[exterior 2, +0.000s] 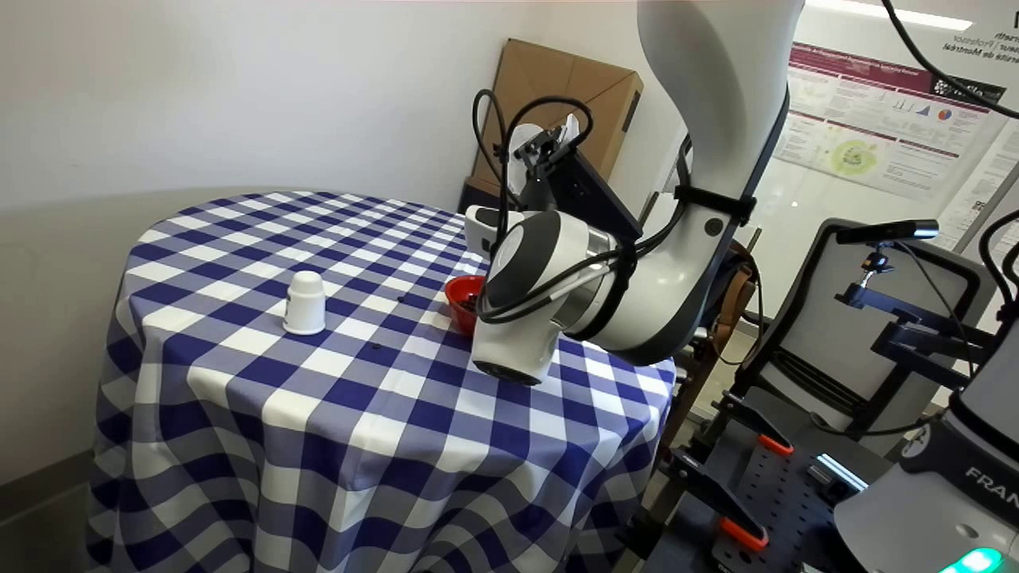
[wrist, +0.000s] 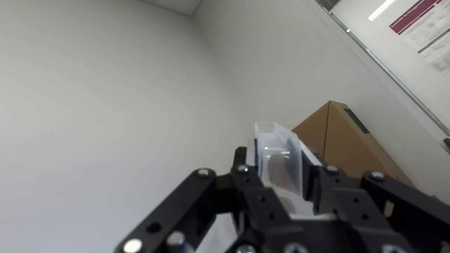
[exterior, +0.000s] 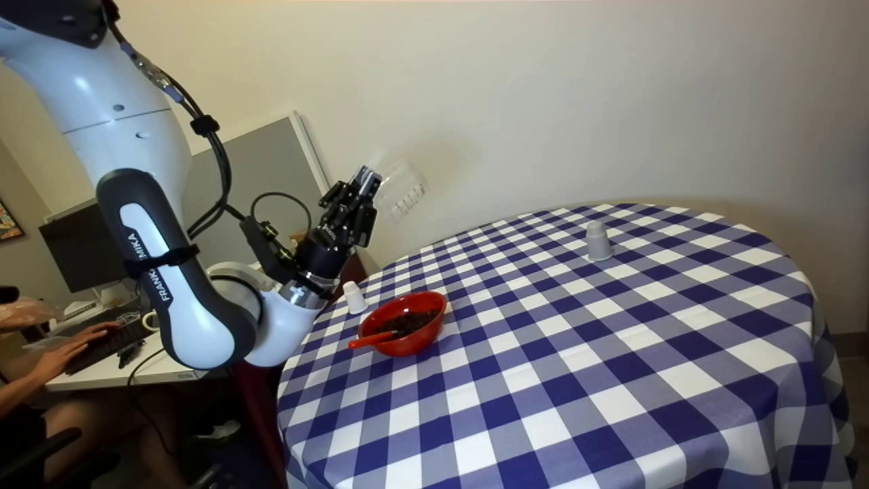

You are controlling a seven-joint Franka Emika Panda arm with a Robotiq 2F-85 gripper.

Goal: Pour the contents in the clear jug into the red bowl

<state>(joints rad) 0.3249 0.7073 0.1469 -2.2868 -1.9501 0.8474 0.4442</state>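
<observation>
The clear jug [exterior: 402, 190] is in the air, tilted, above and behind the bowl in an exterior view. Its measuring marks show, and I see no contents in it. My gripper [exterior: 366, 176] points upward and is shut on the jug's handle. In the wrist view the jaws [wrist: 280, 158] press on both sides of the clear handle [wrist: 279, 163]. The red bowl [exterior: 422, 339] stands on the table below the gripper, holding dark bits and a red-handled utensil [exterior: 372, 339]. In an exterior view the arm partly hides the bowl [exterior 2: 457, 306].
A white upside-down cup [exterior: 354, 299] stands beside the bowl. Stacked white cups [exterior: 599, 241] stand farther along the checkered table [exterior: 543, 380]. Dark crumbs [exterior 2: 376, 346] lie on the cloth. A wall is close behind the table. A cardboard box [exterior 2: 557, 87] stands beyond the gripper.
</observation>
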